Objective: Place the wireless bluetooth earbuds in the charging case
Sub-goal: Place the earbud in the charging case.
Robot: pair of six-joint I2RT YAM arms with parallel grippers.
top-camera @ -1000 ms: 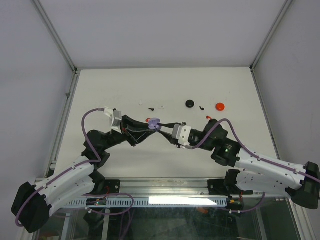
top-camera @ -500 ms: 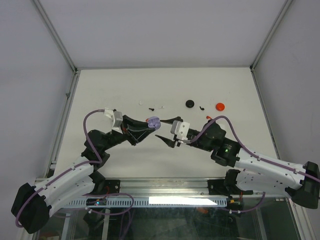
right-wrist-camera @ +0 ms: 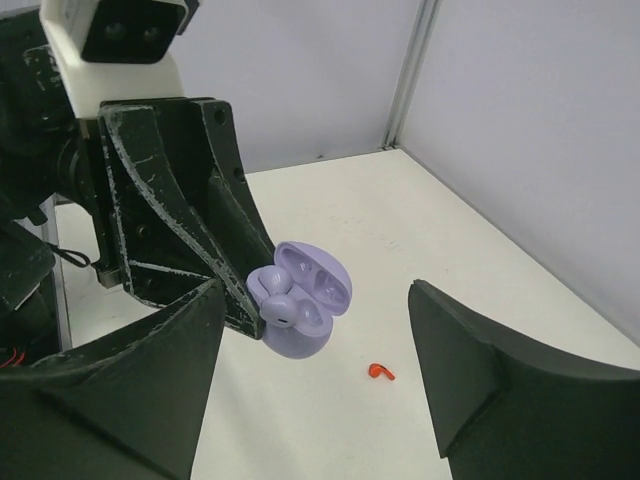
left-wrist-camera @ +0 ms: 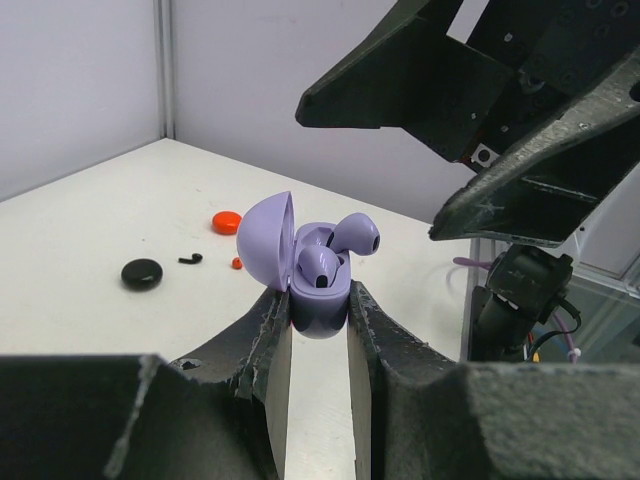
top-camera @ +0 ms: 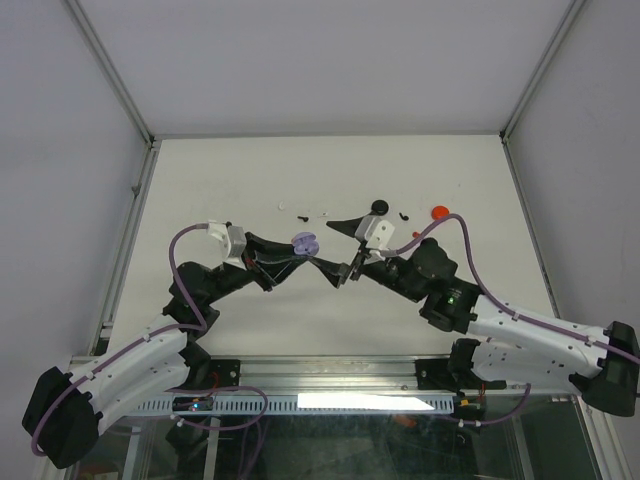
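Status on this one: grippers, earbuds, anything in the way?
Left gripper shut on lavender case, case open. Right gripper open, clear of it. Two lavender earbuds inside. Nothing blocking; red earbud loose nearby.

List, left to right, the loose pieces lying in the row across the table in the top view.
white earbud → black earbud → second white earbud → black case → second black earbud → red case

No text, label, brand mark, number or sign can be read in any of the three views; any marks on the arms are too small or blurred to make out.
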